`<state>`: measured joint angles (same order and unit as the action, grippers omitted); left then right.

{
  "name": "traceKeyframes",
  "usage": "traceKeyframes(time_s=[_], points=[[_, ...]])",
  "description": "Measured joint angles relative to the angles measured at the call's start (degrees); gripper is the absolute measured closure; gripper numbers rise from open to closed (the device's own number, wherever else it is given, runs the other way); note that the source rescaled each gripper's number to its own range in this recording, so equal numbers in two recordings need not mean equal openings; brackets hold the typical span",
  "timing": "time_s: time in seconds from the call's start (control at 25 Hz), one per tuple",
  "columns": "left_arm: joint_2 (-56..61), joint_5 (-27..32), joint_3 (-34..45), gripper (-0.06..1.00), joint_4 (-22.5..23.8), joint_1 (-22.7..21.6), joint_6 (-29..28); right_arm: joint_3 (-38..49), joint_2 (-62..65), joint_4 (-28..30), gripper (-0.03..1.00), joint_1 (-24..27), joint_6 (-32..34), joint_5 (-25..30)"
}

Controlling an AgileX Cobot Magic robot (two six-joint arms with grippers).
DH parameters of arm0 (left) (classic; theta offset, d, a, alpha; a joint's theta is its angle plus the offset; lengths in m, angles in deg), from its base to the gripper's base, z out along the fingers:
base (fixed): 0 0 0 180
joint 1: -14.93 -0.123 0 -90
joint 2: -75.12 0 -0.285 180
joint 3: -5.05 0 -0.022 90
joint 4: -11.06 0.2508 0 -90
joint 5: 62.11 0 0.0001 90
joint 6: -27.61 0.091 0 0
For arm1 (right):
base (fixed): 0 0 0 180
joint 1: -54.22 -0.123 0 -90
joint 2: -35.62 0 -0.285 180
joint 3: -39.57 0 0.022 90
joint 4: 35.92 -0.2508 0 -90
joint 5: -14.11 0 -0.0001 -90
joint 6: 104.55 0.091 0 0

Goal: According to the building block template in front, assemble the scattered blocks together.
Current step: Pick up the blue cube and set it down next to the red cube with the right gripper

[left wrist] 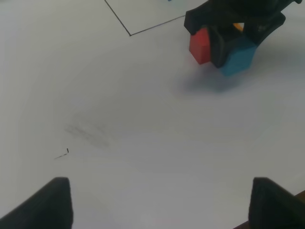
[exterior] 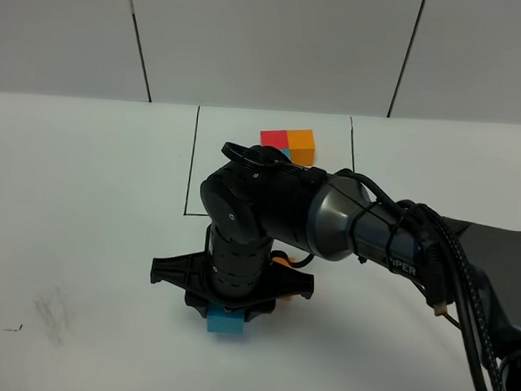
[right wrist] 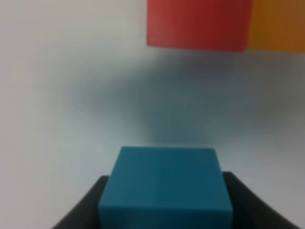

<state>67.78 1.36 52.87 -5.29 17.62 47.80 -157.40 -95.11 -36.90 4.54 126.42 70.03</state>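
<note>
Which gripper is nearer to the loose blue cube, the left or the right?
Right. The right gripper is shut on the blue cube, a finger on each side. The left gripper stands open above the table, well apart from the cube.

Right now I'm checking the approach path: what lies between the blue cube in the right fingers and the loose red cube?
Nothing: the right wrist view shows only bare, shadowed table between the blue cube and the red cube.
</note>
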Motion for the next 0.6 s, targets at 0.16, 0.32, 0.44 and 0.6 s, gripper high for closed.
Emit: traceKeyframes(time_s=[0.16,0.32,0.44,0.6], points=[[0.00,0.00,0.00,0.09,0.00,0.00,0.00,0.00,0.00,0.41,0.77,0.00,1.23,-3.78],[0.00,0.00,0.00,0.09,0.00,0.00,0.00,0.00,0.00,2.87,0.77,0.00,1.68,-4.82],[0.00,0.00,0.00,0.09,0.44,0.00,0.00,0.00,0.00,5.42,0.77,0.00,2.87,-3.92],[0.00,0.00,0.00,0.09,0.61,0.00,0.00,0.00,0.00,7.89,0.77,0.00,4.79,-2.58]])
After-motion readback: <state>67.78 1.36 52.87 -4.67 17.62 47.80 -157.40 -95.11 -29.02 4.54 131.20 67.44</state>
